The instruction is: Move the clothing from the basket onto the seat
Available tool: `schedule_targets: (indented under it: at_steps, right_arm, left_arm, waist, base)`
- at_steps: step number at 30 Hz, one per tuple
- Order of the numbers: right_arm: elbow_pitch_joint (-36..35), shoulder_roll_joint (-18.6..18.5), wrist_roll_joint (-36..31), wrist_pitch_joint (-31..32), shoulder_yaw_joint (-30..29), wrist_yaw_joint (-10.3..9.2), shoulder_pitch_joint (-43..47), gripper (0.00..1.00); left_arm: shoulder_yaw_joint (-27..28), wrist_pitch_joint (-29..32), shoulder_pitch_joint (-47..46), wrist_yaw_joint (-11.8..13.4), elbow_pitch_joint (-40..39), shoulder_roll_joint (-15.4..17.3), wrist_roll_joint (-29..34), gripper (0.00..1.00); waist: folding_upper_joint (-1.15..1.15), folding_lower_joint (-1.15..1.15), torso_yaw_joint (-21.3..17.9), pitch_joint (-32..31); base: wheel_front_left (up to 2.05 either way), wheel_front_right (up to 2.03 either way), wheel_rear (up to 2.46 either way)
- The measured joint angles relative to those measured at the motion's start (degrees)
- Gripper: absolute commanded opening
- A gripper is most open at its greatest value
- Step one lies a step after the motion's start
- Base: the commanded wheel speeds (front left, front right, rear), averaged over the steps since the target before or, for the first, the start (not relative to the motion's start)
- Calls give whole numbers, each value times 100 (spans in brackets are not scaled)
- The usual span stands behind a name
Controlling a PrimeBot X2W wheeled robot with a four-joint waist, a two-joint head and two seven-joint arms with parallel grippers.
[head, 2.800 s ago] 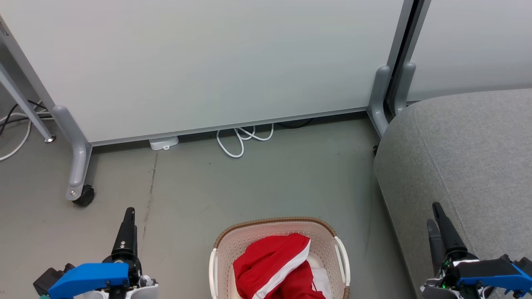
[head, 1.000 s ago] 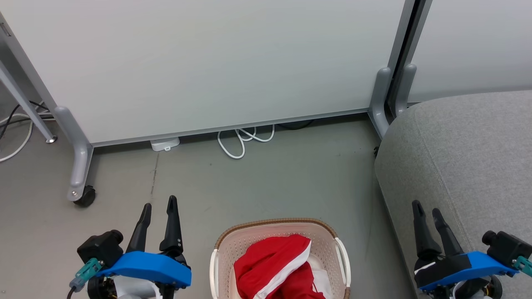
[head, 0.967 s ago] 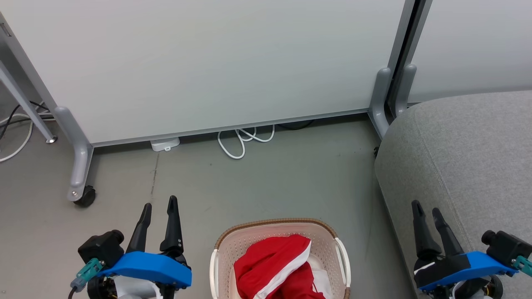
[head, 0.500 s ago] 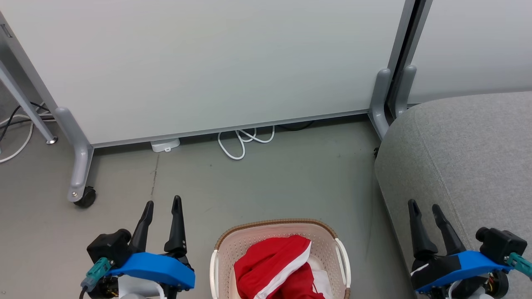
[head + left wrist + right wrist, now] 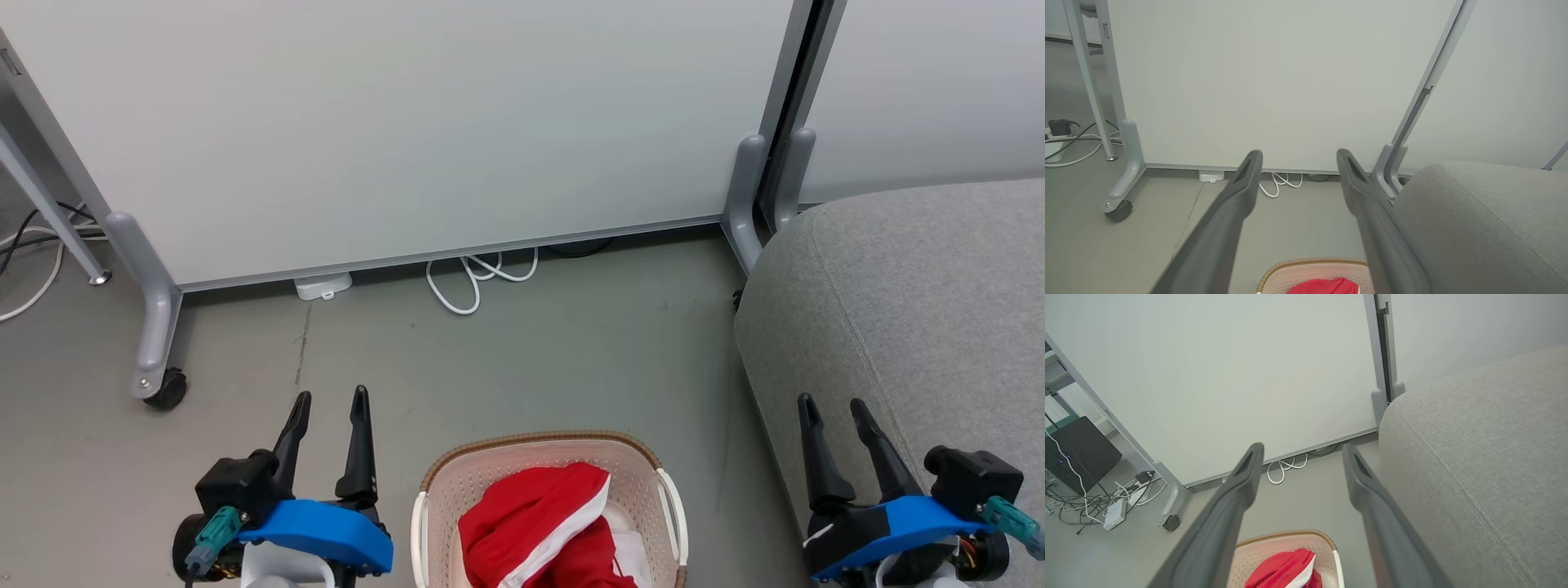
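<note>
**Closing in on the basket, nothing lifted yet**

Finds the left gripper shifted rightward compared with a few seconds ago, now just beside the basket, fingers spread apart and empty. Finds the right gripper nudged slightly inward, seen against the edge of the seat, likewise spread and empty. Leaves the clothing bunched in the basket, untouched. Suggests lining up for a reach not yet begun. Cuts off the basket's near half at the head view's bottom edge, hiding how much fabric lies beneath.
</note>
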Motion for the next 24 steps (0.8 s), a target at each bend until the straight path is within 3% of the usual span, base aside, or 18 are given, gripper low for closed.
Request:
schedule_targets:
  at_steps: [24]
  right_arm:
    - [4, -13, -870, -226, -19, 8, 4, 100]
  left_arm:
    - [-175, -256, -96, 132, 109, 8, 567, 100]
  waist:
    - [0, 0, 19, -18]
  base:
    - [0, 0, 0]
